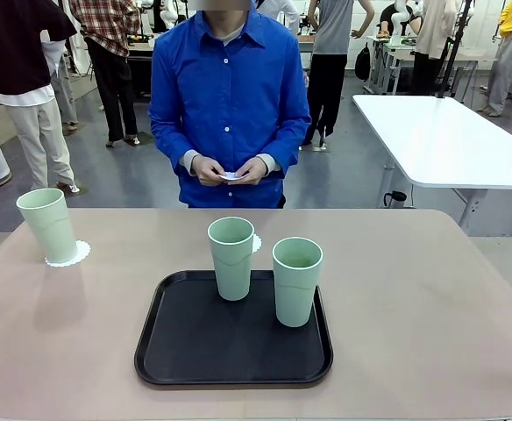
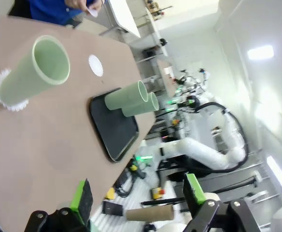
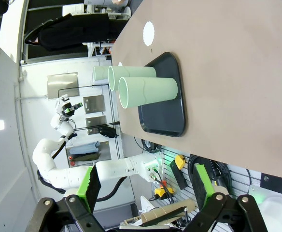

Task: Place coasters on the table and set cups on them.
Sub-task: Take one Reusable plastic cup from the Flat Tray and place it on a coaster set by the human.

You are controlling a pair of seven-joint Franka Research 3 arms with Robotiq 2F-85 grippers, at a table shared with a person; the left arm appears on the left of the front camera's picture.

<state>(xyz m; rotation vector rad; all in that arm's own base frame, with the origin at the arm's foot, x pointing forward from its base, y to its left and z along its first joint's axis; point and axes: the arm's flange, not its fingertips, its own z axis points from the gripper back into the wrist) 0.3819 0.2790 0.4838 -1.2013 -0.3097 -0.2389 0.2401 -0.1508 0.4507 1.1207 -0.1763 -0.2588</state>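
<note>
One mint-green cup stands on a lacy white coaster at the far left of the beige table. Two more cups stand upright on the black tray. A second coaster lies bare on the table just behind the tray. The person's hands hold another coaster at the far edge. My left gripper is open and hangs off the table's near side, well back from the left cup. My right gripper is also open, short of the tray.
A white table stands beyond the far right corner. Other people stand in the background. Bare tabletop lies to the right of the tray and along the front left.
</note>
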